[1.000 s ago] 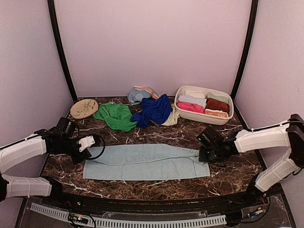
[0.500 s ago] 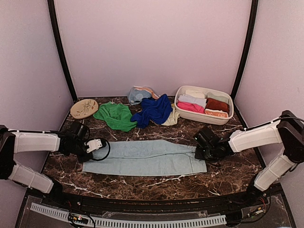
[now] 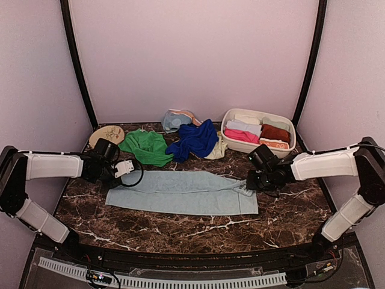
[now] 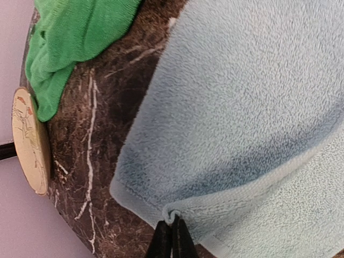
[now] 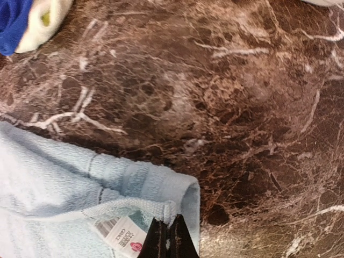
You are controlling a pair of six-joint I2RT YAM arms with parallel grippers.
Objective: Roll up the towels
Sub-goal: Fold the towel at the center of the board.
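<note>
Light blue towel (image 3: 183, 192): ends pinched by left hand (image 4: 172, 221), right hand (image 5: 167, 224).

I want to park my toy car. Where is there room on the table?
Bare marble runs between the light blue towel and the near edge of the table. The back is crowded: green towel, royal blue towel, basin.

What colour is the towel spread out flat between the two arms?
Light blue. The flat towel shows best in the left wrist view, close up.
</note>
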